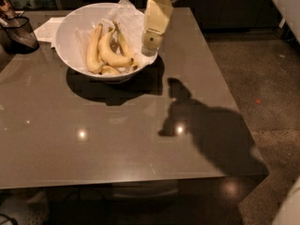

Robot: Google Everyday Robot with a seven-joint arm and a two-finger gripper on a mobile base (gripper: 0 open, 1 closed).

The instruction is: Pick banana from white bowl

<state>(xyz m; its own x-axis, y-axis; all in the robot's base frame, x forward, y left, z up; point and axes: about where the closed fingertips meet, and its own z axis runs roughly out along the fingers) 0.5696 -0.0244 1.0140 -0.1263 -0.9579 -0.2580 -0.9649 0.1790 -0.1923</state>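
Observation:
The white bowl (70, 36) stands at the back left of the grey table (117, 144), lined with crumpled white paper. Four bananas lie in it. The banana (112, 57) is the thick, strongly curved, deep yellow one in the middle. A longer, paler banana (93, 48) lies to its left, and a thin one (123, 42) to its right. My cream-coloured gripper (150, 46) hangs from above, over the bowl's right rim, just right of the bananas and apart from them.
A black mesh container (18, 32) stands at the table's far left edge, with a white paper (47, 29) beside it behind the bowl. The arm's shadow (201, 125) falls on the table's right side. Speckled floor (262, 88) lies to the right.

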